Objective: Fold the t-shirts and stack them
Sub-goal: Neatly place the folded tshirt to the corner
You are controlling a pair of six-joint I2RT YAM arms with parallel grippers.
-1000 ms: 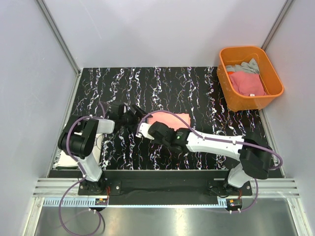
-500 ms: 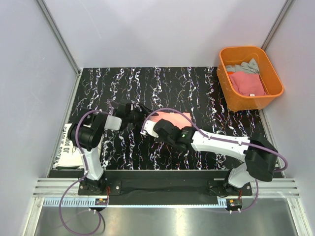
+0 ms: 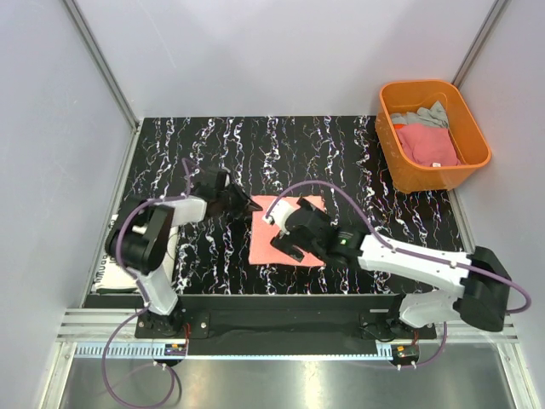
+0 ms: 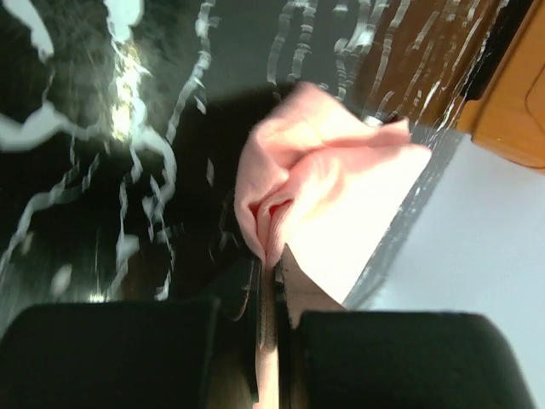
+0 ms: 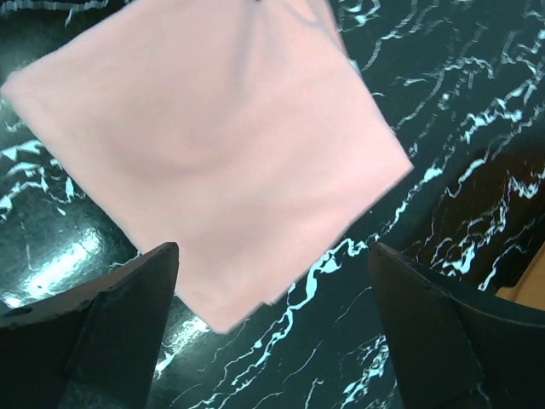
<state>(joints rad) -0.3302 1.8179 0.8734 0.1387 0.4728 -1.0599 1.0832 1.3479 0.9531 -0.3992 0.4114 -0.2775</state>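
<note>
Lying wider now, salmon-pink t-shirt (image 3: 262, 245)

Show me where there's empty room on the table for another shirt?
The far strip of table between the back wall and the salmon-pink t-shirt is bare, and so is the patch between that shirt and the orange tub. Crowded: the middle, with left gripper and right gripper at the shirt.
</note>
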